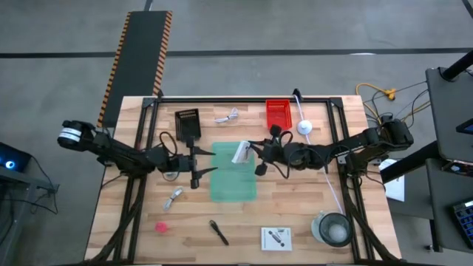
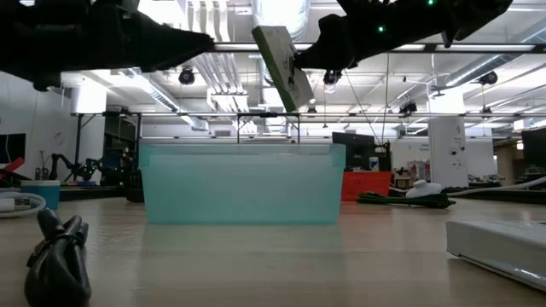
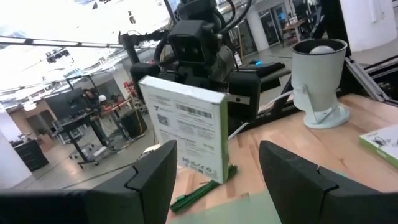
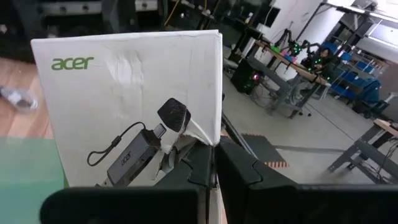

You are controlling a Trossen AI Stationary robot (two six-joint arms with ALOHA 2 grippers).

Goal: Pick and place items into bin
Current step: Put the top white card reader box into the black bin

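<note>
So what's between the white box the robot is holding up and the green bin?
Nothing. In the low view, the white box, held in the right gripper, hangs over the green bin with only air between.

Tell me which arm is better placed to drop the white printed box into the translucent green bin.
Right. The right gripper is shut on the white printed box, held above the translucent green bin. The left gripper hangs open beside the bin, holding nothing.

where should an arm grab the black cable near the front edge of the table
Grip the black cable across the middle of its bundle, coming straight down from above. It lies flat and slanted on bare wood, apart from the pink blob and the white box, so the fingers should turn to close across its narrow width.
</note>
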